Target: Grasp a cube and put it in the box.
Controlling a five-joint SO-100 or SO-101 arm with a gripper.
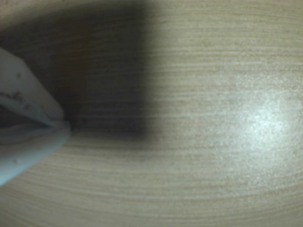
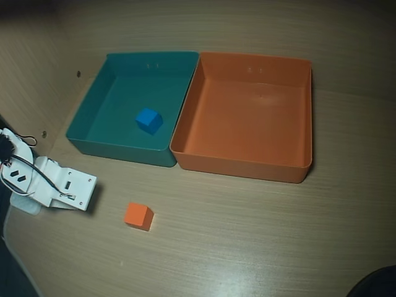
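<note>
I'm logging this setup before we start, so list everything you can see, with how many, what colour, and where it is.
orange cube: one, orange, on the bare table in front of the teal tray in the overhead view, apart from both trays.
blue cube: one, blue, inside the teal tray.
teal tray: one, teal, left of the two trays in the overhead view, its side against the orange box.
orange box: one, orange, right of the teal tray, with nothing in it.
table: one, pale wood grain, under everything.
arm: one, white with black cables, at the left edge of the overhead view, left of the orange cube.
tool: one, whitish, blurred at the left edge of the wrist view; it is shut.
</note>
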